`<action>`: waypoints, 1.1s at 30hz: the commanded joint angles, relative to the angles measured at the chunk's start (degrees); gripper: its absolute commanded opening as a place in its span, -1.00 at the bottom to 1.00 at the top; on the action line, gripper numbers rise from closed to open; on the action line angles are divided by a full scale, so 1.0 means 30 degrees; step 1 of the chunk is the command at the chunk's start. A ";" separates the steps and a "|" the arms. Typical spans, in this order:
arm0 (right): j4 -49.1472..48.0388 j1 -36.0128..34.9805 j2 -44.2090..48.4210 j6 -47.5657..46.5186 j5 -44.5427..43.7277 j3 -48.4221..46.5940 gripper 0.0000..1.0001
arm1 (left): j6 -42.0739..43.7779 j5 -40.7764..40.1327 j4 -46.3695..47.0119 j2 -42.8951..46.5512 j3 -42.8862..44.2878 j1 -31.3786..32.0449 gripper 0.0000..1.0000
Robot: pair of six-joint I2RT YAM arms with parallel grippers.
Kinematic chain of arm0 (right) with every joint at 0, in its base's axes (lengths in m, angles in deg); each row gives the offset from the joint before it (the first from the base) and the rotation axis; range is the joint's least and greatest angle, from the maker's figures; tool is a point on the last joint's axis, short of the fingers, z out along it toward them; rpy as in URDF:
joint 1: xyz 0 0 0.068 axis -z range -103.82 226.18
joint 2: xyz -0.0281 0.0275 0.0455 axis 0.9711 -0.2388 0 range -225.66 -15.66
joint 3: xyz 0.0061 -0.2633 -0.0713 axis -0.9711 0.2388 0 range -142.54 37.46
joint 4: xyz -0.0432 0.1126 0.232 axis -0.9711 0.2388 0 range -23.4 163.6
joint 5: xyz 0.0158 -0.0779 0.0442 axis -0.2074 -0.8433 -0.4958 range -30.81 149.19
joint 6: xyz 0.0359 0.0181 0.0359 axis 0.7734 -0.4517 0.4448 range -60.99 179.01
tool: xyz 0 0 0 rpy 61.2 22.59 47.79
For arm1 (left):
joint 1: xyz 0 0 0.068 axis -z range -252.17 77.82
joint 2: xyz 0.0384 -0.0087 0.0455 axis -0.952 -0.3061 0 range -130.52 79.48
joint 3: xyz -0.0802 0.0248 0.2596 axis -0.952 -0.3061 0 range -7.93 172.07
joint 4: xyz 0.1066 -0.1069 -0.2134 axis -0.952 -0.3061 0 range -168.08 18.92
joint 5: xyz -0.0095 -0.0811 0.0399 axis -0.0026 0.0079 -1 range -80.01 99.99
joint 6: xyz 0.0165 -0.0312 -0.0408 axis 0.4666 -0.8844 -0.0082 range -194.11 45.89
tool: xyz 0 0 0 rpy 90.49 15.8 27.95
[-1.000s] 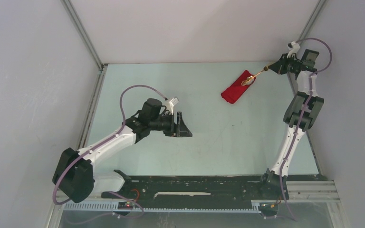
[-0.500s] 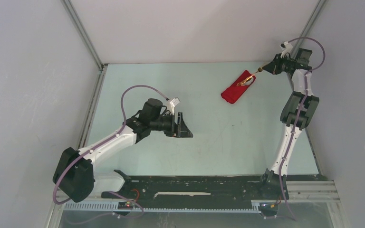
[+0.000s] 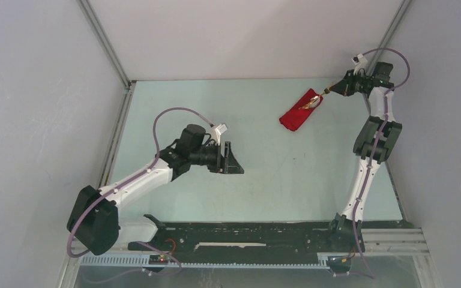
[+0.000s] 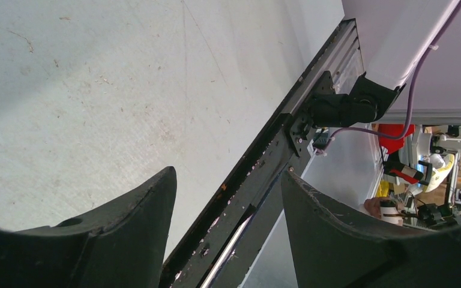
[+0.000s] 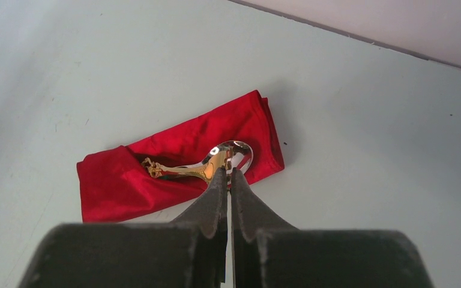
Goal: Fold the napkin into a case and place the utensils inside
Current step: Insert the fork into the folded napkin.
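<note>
Clamping a gold utensil (image 5: 233,155) at their tips, the jaws of the right gripper (image 5: 226,175) are pressed together. Another utensil's shiny rounded end is seen just beyond them, lying in the red case (image 5: 174,141). A thinner gold part is seen running from there to the left, into the open fold of the cloth; whether it belongs to that other utensil cannot be told. The case is laid slantwise near the far right corner of the table (image 3: 276,174) and is folded narrow, so the step in hand is judged to be the placing of utensils inside. A push along the fold is called for next, then a release. The left gripper (image 4: 227,177) is held with jaws wide and nothing between them, over the table's left middle. The mouth of the fold is shown only by the right wrist view; how far apart the two arms stand is shown only from above.
</note>
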 commanded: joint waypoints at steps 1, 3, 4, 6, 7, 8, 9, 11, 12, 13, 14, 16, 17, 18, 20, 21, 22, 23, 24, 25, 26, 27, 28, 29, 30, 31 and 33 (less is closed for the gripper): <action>0.1077 -0.0331 -0.0148 -0.0690 0.0281 -0.1103 -1.00 | 0.0243 0.0628 0.0784 -0.0057 0.1048 0.0208 0.37; 0.1175 -0.0391 -0.0206 -0.0632 0.0034 -0.1222 -1.00 | 0.0227 0.0668 0.0784 -0.0016 0.1092 0.0224 0.38; 0.1424 -0.0430 -0.0275 -0.0657 -0.0074 -0.1371 -1.00 | 0.0213 0.0695 0.0784 -0.0012 0.1094 0.0222 0.37; 0.1677 -0.0532 -0.0370 -0.0788 -0.0103 -0.1579 -1.00 | 0.0186 0.0716 0.0784 0.0027 0.1094 0.0225 0.37; 0.1765 -0.0565 -0.0369 -0.0827 -0.0168 -0.1624 -1.00 | 0.0169 0.0745 0.0784 0.0030 0.1087 0.0225 0.38; 0.1801 -0.0607 -0.0378 -0.0839 -0.0202 -0.1630 -1.00 | 0.0173 0.0760 0.0784 0.0067 0.1094 0.0225 0.38; 0.1842 -0.0633 -0.0388 -0.0881 -0.0203 -0.1645 -1.00 | 0.0173 0.0761 0.0784 0.0077 0.1094 0.0218 0.38; 0.1904 -0.0669 -0.0445 -0.0774 -0.0080 -0.1700 -1.00 | 0.0159 0.0762 0.0784 0.0115 0.1109 0.0222 0.38; 0.1972 -0.0645 -0.0510 -0.0660 0.0025 -0.1808 -1.00 | 0.0172 0.0762 0.0784 0.0122 0.1107 0.0225 0.38; 0.2175 -0.0667 -0.0584 -0.0709 0.0162 -0.1957 -1.00 | 0.0173 0.0787 0.0784 0.0145 0.1118 0.0222 0.37; 0.2362 -0.0685 -0.0627 -0.0762 0.0231 -0.2067 -1.00 | 0.0159 0.0790 0.0809 0.0122 0.1123 0.0225 0.37; 0.2627 -0.0728 -0.0624 -0.0877 0.0211 -0.2124 -1.00 | 0.0144 0.0842 0.0827 0.0093 0.1145 0.0218 0.37; 0.2755 -0.0762 -0.0624 -0.0930 0.0204 -0.2128 -1.00 | 0.0129 0.0893 0.0840 0.0064 0.1152 0.0225 0.37; 0.2841 -0.0784 -0.0639 -0.0969 0.0210 -0.2129 -1.00 | 0.0113 0.0928 0.0842 0.0035 0.1153 0.0211 0.37; 0.3067 -0.0838 -0.0654 -0.0920 0.0139 -0.2136 -1.00 | 0.0061 0.0937 0.0842 0.0101 0.1153 0.0225 0.37; 0.3208 -0.0867 -0.0654 -0.0876 0.0118 -0.2170 -1.00 | 0.0027 0.0937 0.0842 0.0157 0.1127 0.0225 0.37; 0.3315 -0.0896 -0.0683 -0.0845 0.0115 -0.2185 -1.00 | 0.0027 0.0912 0.0842 0.0197 0.1124 0.0218 0.37; 0.3365 -0.0904 -0.0690 -0.0772 0.0108 -0.2187 -1.00 | 0.0005 0.0909 0.0857 0.0231 0.1123 0.0214 0.37; 0.3367 -0.0905 -0.0720 -0.0594 0.0065 -0.2188 -1.00 | -0.0007 0.0908 0.0844 0.0246 0.1123 0.0224 0.37; 0.3437 -0.0905 -0.0738 -0.0481 0.0123 -0.2177 -1.00 | -0.0025 0.0930 0.0868 0.0215 0.1131 0.0225 0.37; 0.3526 -0.0905 -0.0741 -0.0481 0.0211 -0.2201 -1.00 | -0.0068 0.0958 0.0893 0.0160 0.1124 0.0225 0.37; 0.3662 -0.0905 -0.0756 -0.0529 0.0255 -0.2189 -1.00 | -0.0084 0.0988 0.0900 0.0102 0.1123 0.0218 0.37; 0.3858 -0.0941 -0.0758 -0.0681 0.0199 -0.2217 -1.00 | -0.0111 0.0995 0.0937 0.0058 0.1083 0.0225 0.37; 0.3967 -0.0975 -0.0751 -0.0773 -0.0065 -0.2210 -1.00 | -0.0181 0.1036 0.1041 0.0034 0.1019 0.0225 0.37; 0.4138 -0.1016 -0.0757 -0.0847 -0.0285 -0.2293 -1.00 | -0.0270 0.1067 0.1160 0.0079 0.0968 0.0222 0.37; 0.4401 -0.1061 -0.0791 -0.1065 -0.0429 -0.2391 -1.00 | -0.0322 0.1056 0.1230 0.0110 0.0950 0.0225 0.37; 0.5101 -0.1159 -0.0832 -0.1537 -0.0760 -0.2582 -1.00 | -0.0325 0.1047 0.1266 0.0175 0.0948 0.0221 0.37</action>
